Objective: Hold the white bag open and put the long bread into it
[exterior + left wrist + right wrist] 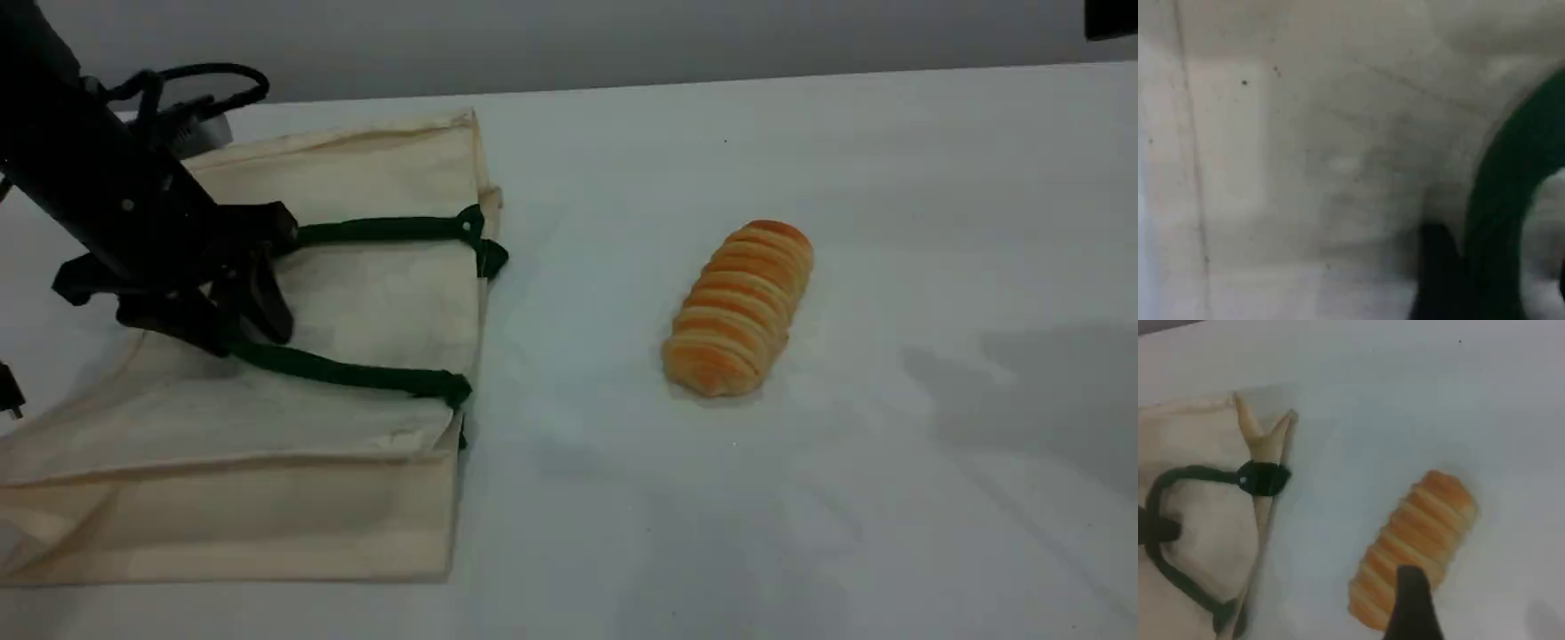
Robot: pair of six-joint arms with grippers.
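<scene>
The white bag [373, 302] lies flat at the table's left, its mouth toward the middle. Its dark green handle [356, 374] loops back over the canvas. My left gripper [244, 340] is down at the bend of that loop, with a finger on each side of the cord and a gap still showing. In the left wrist view the handle [1505, 193] curves past a dark fingertip [1438, 273] over the bag's cloth [1305, 153]. The long bread [740, 307] lies alone on the table to the right. The right wrist view has one fingertip [1411, 603] hovering above the bread [1415, 543], holding nothing.
The white table [889, 178] runs to a grey wall at the back. A black cable [209, 76] loops behind the left arm. The right arm's shadow [1022, 382] falls on the table at the right.
</scene>
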